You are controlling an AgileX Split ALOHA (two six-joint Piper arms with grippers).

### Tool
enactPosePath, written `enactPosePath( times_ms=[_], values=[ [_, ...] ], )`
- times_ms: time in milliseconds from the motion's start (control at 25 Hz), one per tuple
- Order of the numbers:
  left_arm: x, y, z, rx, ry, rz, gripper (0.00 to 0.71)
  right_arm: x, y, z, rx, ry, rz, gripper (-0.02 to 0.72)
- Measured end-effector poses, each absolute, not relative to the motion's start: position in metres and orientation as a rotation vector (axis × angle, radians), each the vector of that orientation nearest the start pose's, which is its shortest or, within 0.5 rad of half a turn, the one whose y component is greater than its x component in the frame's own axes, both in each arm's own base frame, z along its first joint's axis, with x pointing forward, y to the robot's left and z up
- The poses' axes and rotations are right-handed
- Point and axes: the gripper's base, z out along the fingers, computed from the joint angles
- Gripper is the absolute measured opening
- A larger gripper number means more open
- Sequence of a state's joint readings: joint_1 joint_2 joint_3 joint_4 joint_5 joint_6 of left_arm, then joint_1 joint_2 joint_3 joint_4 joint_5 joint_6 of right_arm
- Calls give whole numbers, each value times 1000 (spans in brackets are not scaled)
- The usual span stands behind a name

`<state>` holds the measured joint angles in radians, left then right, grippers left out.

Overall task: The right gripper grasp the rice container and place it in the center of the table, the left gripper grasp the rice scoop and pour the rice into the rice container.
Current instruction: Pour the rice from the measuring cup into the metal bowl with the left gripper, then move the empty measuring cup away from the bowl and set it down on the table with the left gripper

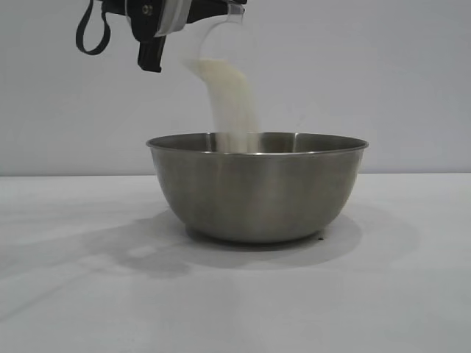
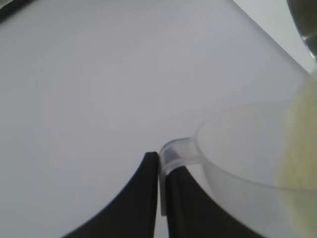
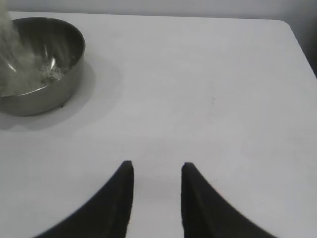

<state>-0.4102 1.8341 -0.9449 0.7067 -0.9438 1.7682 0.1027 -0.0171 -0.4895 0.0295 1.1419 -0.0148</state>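
The steel rice container [image 1: 257, 188] stands on the white table [image 1: 73, 294], near its middle. My left gripper [image 1: 158, 29] is high above the container's left rim, shut on the loop handle of the clear rice scoop [image 2: 237, 163], which is tipped over. Rice [image 1: 232, 99] streams from the scoop [image 1: 221, 26] down into the container. In the left wrist view my left gripper [image 2: 162, 163] pinches the handle, and rice [image 2: 297, 163] lies at the scoop's mouth. My right gripper [image 3: 156, 171] is open and empty over bare table, well away from the container [image 3: 39, 64], which holds some grains.
The table's far edge and rounded corner [image 3: 292, 29] show in the right wrist view. A pale grey wall stands behind the table.
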Motion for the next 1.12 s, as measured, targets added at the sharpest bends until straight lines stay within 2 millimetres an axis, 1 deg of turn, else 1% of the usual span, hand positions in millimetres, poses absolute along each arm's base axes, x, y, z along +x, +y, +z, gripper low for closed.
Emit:
enactPosePath(
  times_ms=[520,840,960,1120],
  values=[
    [327,-195,224,1637,-259,1171,0,-10,1,268,-127,2116,88,235],
    [325,-196,225,1619,-290,1177,0,-10,1,268,-127,2116,88,235],
    [325,-196,225,1611,-192,1088,0,-10,1,268,-127,2116,88,235],
    [326,-196,227,1563,57,869,0,-10,1,268,-127,2116,88,235]
  ],
)
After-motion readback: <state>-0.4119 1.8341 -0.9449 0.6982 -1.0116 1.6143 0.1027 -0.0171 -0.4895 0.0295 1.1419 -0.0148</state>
